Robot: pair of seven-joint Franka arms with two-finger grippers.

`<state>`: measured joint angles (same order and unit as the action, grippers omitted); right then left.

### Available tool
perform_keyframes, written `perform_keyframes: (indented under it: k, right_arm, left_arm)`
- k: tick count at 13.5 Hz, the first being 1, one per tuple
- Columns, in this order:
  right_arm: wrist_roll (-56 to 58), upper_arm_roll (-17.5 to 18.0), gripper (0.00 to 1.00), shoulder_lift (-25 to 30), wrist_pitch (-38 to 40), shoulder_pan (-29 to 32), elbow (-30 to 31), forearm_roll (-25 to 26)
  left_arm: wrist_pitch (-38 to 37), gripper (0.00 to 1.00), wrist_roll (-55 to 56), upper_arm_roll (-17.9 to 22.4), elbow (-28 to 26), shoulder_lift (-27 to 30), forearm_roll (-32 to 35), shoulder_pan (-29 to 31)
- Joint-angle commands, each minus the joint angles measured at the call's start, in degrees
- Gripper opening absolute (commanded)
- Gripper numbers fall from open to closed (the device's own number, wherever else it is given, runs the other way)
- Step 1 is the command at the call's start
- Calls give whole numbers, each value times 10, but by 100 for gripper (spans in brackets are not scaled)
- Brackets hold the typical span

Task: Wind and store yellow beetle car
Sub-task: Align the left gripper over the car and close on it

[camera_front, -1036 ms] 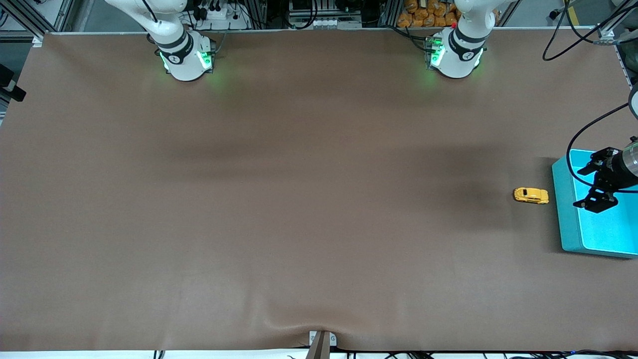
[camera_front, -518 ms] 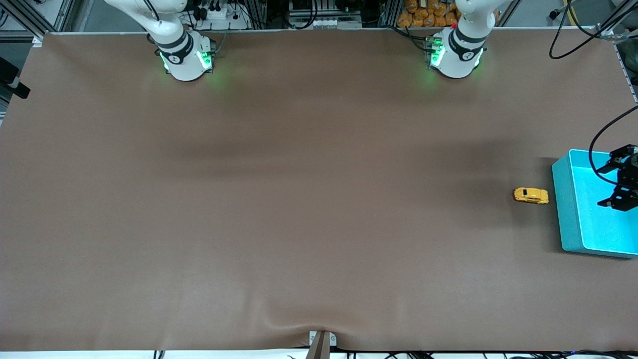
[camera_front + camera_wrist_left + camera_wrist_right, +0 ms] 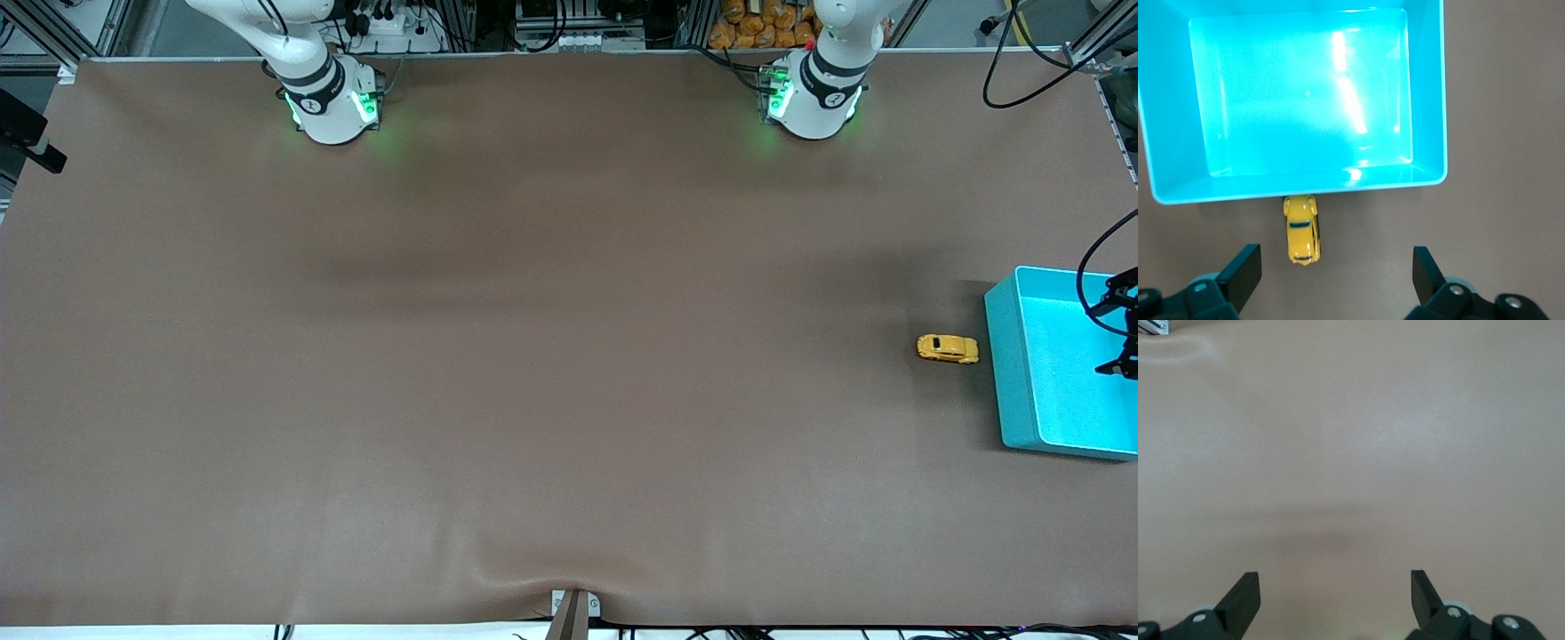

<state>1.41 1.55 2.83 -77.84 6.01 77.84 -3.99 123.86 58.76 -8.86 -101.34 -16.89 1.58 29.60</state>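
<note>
My left gripper (image 3: 1122, 338) hangs over the turquoise bin (image 3: 1009, 373), fingers spread wide, holding nothing. The yellow beetle car (image 3: 948, 348) sits on the table just beside the bin's wall. My right gripper (image 3: 1335, 593) waits, open and empty. Descending so close to the wall, 1 finger could clip the rim or nudge the car away.

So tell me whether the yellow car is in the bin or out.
Out. The yellow beetle car sits on the table beside the turquoise bin, whose inside shows bare in the left wrist view.
</note>
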Motion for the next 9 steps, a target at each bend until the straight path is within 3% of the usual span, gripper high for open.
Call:
perform_keyframes:
  k: [1,9]
  right_arm:
    - [-20,-1,100,18,1,-8,17,9]
    - [-46,-1,100,17,15,-13,15,9]
  left_arm:
    - [14,100,11,-6,11,-12,1,19]
    - [46,100,98,-19,7,-31,-1,24]
